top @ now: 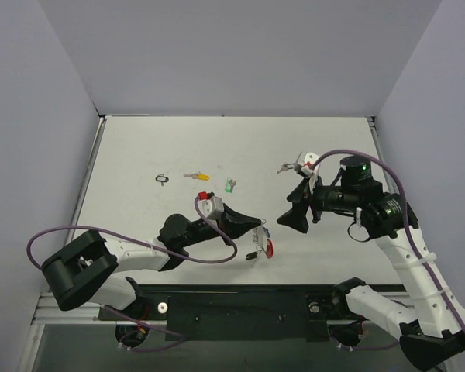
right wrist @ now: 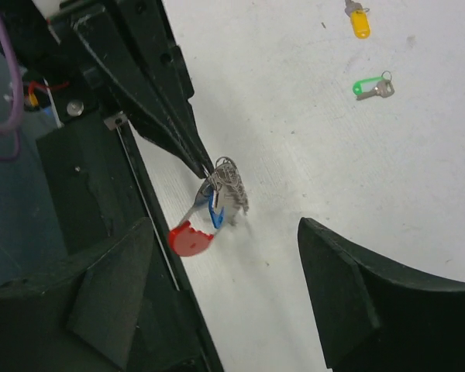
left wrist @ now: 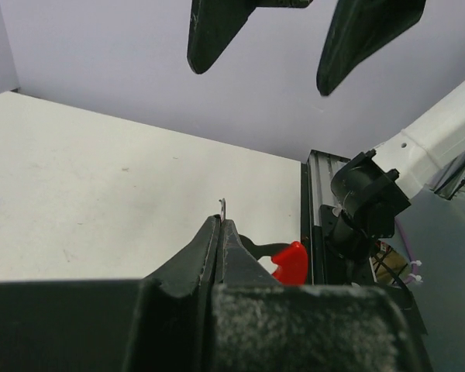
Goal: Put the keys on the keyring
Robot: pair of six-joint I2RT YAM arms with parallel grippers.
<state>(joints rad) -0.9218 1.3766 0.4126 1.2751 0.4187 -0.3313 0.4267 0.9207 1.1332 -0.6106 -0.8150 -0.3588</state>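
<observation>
My left gripper (top: 260, 227) (left wrist: 220, 221) is shut on the thin wire of the keyring (right wrist: 229, 183) (left wrist: 224, 207) and holds it well above the table. The ring's red tag (right wrist: 187, 239) (top: 270, 248) (left wrist: 291, 261) hangs below it. A blue-tagged key (right wrist: 215, 214) hangs on the ring. My right gripper (top: 286, 209) (right wrist: 226, 232) is open, its fingers apart to the right of the ring without touching it. A yellow-tagged key (top: 195, 176) (right wrist: 359, 22) and a green-tagged key (top: 230, 186) (right wrist: 370, 86) lie on the table beyond.
A small black loop tag (top: 163, 179) lies left of the yellow key. Another silver key (top: 284, 167) lies by the right wrist. A small dark piece (top: 252, 254) sits beside the red tag. The black base rail (top: 240, 298) runs along the near edge.
</observation>
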